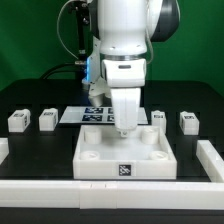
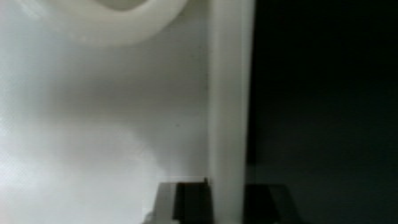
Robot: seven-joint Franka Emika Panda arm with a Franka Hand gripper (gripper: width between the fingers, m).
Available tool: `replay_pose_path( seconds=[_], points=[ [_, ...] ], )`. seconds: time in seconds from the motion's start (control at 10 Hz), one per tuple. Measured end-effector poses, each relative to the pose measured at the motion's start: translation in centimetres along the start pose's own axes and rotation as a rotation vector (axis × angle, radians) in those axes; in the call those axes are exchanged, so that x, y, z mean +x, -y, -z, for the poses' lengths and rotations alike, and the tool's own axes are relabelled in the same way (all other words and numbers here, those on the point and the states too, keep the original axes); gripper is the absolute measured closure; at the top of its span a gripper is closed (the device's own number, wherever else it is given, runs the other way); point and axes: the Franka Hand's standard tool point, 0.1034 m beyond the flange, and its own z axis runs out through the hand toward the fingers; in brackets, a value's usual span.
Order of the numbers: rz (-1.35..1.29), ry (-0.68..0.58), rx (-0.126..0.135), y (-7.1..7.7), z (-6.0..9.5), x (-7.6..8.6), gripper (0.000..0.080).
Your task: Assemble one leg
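The large white square tray-like part [image 1: 125, 158] lies at the front middle of the table. My gripper [image 1: 123, 128] is down on its far rim. In the wrist view my gripper [image 2: 228, 190] straddles that thin white wall [image 2: 228, 100], with one dark finger [image 2: 189, 205] tight against each side. A round corner socket [image 2: 116, 20] shows close by. Several small white legs with tags stand in a row: two on the exterior view's left [image 1: 17, 121] [image 1: 47, 120] and two on its right [image 1: 158, 118] [image 1: 188, 122]. None is held.
The marker board [image 1: 88, 115] lies flat behind the tray part, partly hidden by my arm. White rails run along the front [image 1: 110, 187] and at the exterior view's right [image 1: 210, 155]. The table top is black.
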Motion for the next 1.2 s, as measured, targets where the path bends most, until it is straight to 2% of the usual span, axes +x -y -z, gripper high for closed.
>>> replay_pose_path(
  seconds=[0.2,0.4,0.6,0.9,1.0,1.1,1.2],
  points=[
    [-0.004,-0.009,-0.007,-2.3,0.0,1.7,0.0741],
    [-0.022,-0.02,-0.017,-3.4,0.0,3.4,0.0741],
    [-0.009,-0.027,-0.023,-3.9,0.0,4.6,0.0741],
    [-0.01,-0.028,-0.023,-3.8,-0.1,4.5,0.0741],
    [-0.017,-0.028,-0.022,-3.8,-0.1,4.2,0.0677],
    [-0.02,-0.028,-0.019,-3.8,-0.2,4.1,0.0489],
    [-0.026,-0.028,-0.02,-3.8,-0.2,4.2,0.0354]
  ],
)
